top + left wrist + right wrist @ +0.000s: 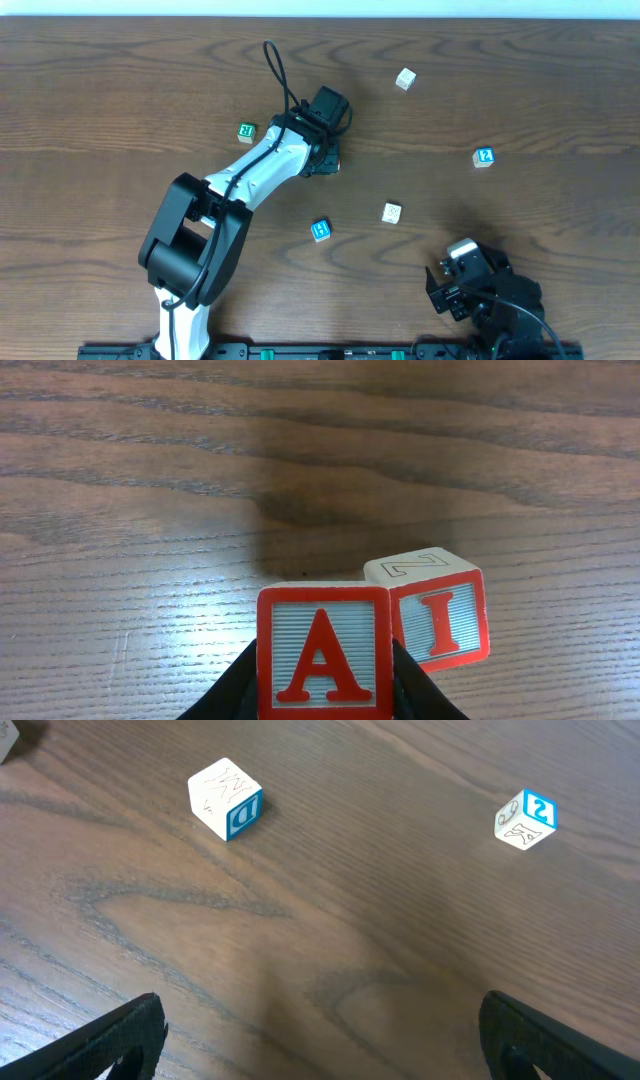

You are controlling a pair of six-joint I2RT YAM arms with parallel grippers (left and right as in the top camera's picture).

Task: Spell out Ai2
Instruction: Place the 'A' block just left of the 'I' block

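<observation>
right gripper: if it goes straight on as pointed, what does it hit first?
No cube, by the right wrist view. The right gripper, jaws open, aims between the blue D cube and the blue 2 cube. Only bare table lies ahead; depth is unclear, so it might graze the wood.

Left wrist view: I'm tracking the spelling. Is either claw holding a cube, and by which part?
The left claw grips the A cube by its opposite side faces; the right claw is open, holding nothing.

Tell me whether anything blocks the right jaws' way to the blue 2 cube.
Nothing visible does. Only bare table lies between the open right jaws and the 2 cube; the D cube sits well off to the left.
</observation>
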